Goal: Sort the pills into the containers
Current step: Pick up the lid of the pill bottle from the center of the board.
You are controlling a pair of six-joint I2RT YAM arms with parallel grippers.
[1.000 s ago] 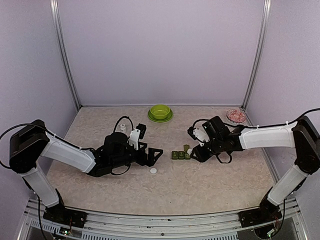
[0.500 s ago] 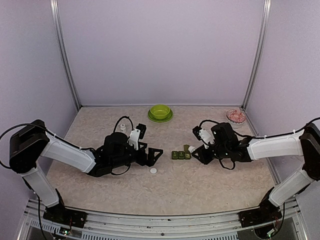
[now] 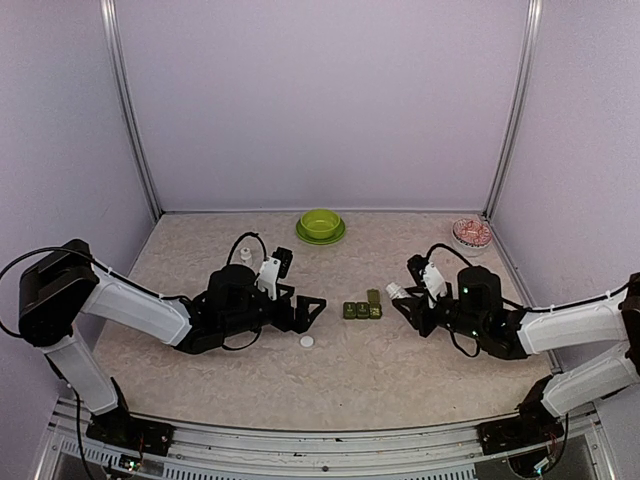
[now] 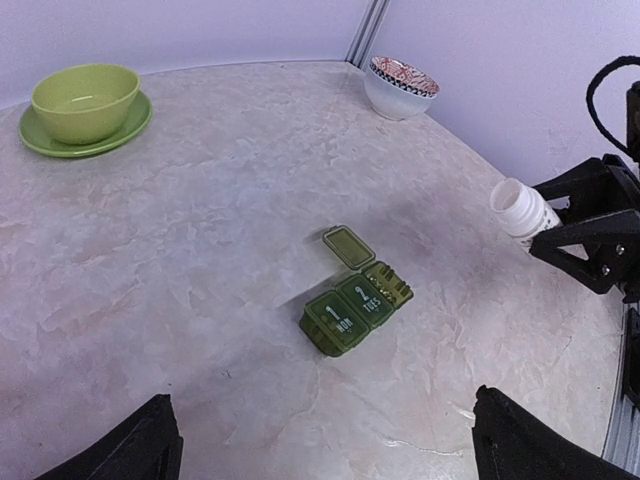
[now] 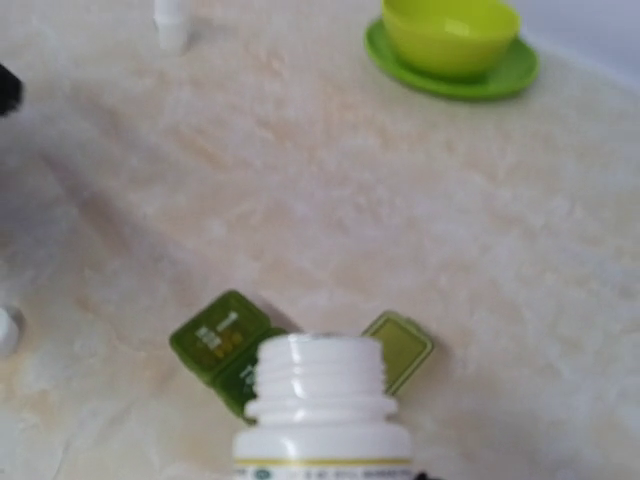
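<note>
pill box [image 3: 361, 309] sits in the middle of the bench [image 3: 400, 375]. Its end lid [image 4: 348, 246] is up and the other two are shut. Pale specks in the open cell [image 4: 385, 289] look like pills, too small to be sure.

Change: a second ago the bottle [image 3: 397, 291] mouth was right at that cell. Now the right gripper [image 3: 410, 298], clamped on the uncapped bottle, has backed off to the right. The mouth is clear of the box and tipped up. I read that cell's pour as done.

left gripper [image 3: 313, 310] is spread wide, holding nothing, left of the box, unmoved.
</note>
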